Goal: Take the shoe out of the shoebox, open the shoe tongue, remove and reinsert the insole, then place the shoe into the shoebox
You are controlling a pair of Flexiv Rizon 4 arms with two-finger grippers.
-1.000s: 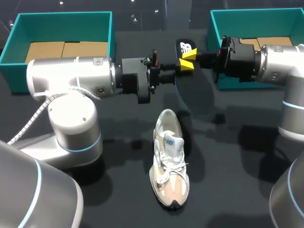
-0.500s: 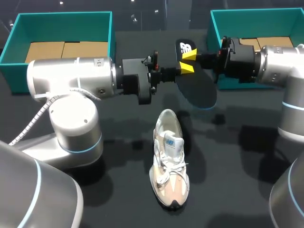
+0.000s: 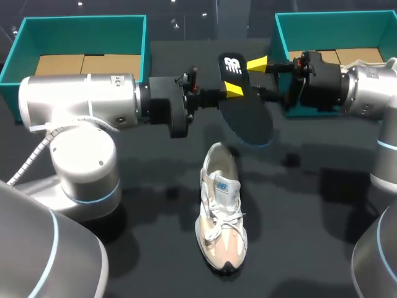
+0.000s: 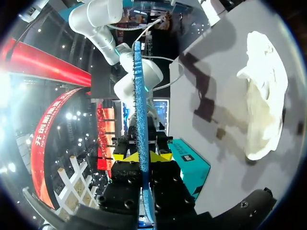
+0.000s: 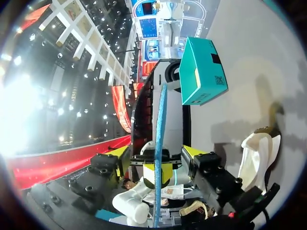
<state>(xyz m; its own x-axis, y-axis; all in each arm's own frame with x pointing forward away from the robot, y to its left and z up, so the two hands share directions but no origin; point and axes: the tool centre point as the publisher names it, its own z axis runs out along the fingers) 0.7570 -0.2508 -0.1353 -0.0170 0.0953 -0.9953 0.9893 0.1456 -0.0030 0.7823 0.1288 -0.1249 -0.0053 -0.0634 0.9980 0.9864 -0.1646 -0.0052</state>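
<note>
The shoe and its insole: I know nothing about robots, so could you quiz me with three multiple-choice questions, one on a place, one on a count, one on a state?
1. Where is the shoe? A inside a box; B on the table; C held in a gripper.
2. How many teal boxes are there? A one; B two; C three.
3. What is shut on the insole? A left gripper; B right gripper; C neither.
Answers: 1 B, it lies laces up on the dark surface. 2 B, one at each far corner. 3 A, its yellow tips pinch the insole, while the right gripper's fingers stand apart.
</note>
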